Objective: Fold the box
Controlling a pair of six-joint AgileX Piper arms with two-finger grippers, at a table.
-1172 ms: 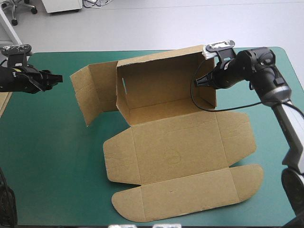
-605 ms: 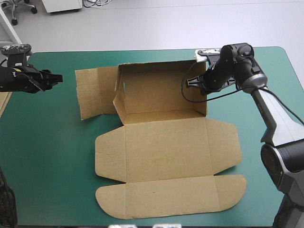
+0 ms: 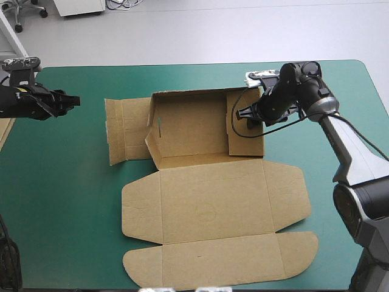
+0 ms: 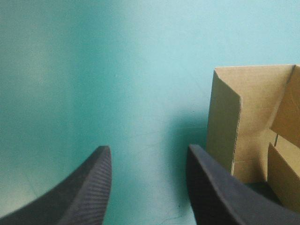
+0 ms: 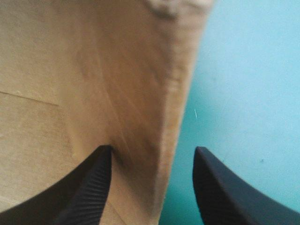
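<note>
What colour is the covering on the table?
The table's smooth cover is plain teal-green, without any pattern; the high view shows it best.

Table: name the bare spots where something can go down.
Widest bare cover lies between the box and the left edge, nearer than the left pincer. A strip runs along the far edge. Crowded: the box's right wall, at the right pincer.

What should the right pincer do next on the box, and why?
Probably shut the right pincer on the raised right wall of the box. The pincer is open and straddles that wall's edge, so nothing grips it yet, and the left flap stands open.
</note>
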